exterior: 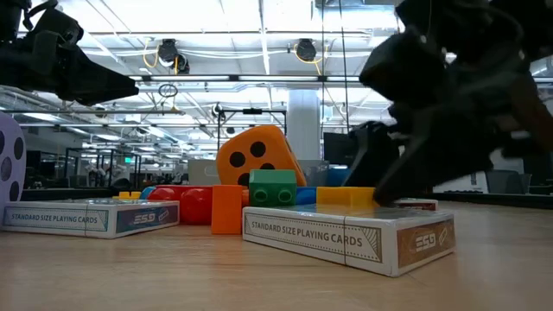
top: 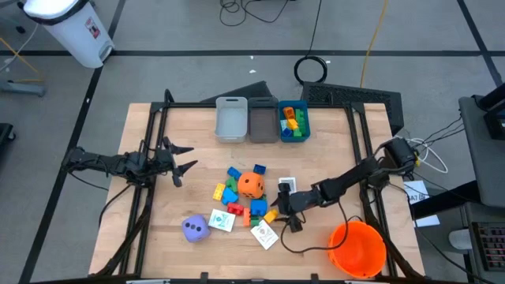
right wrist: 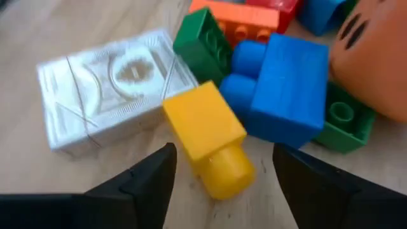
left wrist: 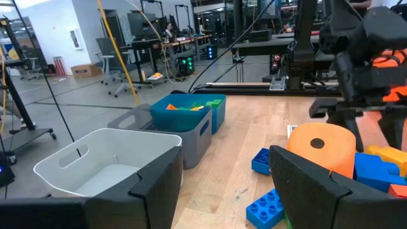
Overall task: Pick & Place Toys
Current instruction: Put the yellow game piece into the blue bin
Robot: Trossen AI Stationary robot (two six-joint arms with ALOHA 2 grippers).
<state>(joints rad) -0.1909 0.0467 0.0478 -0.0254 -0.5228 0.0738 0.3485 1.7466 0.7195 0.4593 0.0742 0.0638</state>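
Purple die (exterior: 7, 168) cut by low view's edge; orange die (right wrist: 375, 57) cropped in right wrist view; card box (right wrist: 114, 86) print blurred; blue bin (top: 293, 122) contents too small to sort.

Bare table (top: 331, 150) beside toy pile (top: 241, 199)

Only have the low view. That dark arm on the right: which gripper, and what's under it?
Observer: It's the right gripper. Its wrist view shows the jaws open on either side of a yellow block, not closed on it.
Operator: Left arm?
Observer: The left gripper hangs at the table's left side with its jaws open, apart from the toy pile.
Operator: Anything binned?
Observer: The high view shows the blue bin at the far edge holding mixed blocks.
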